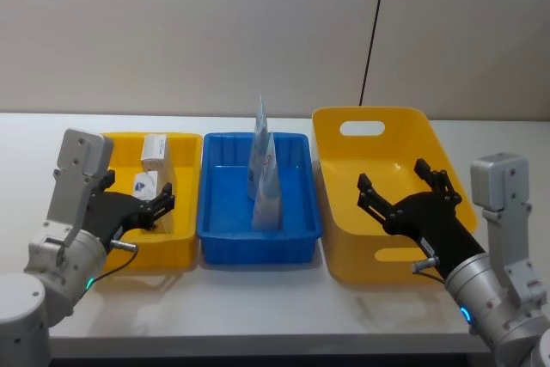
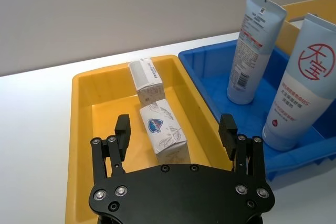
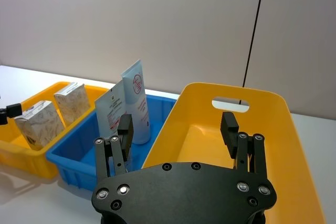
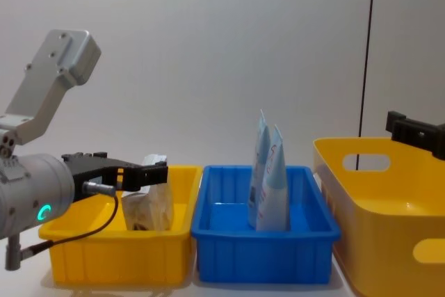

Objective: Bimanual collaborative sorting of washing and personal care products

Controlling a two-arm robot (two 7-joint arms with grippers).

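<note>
In the head view I had the left gripper [image 1: 160, 206] spread wide over the near end of the small yellow bin [image 1: 116, 138]. There the rose-printed box [image 1: 146, 185] lay with its long axis running away from me, and the beige speckled box [image 1: 155, 150] stood just behind it. The blue bin [image 1: 258, 251] alongside held the rear tube [image 1: 260, 137] and the front tube [image 1: 268, 193], both upright with crimped ends up. My right gripper [image 1: 395, 183] hung wide open above the large yellow bin [image 1: 404, 113]. The left wrist view put the rose-printed box lengthwise between my parted fingers, clear of both; the tubes stood cap-down, leaning a little. The right wrist view showed the right gripper spread over the large yellow bin's floor. In the chest view the left gripper sat near the small yellow bin's rim, and the tubes rose well above the blue bin's walls.
</note>
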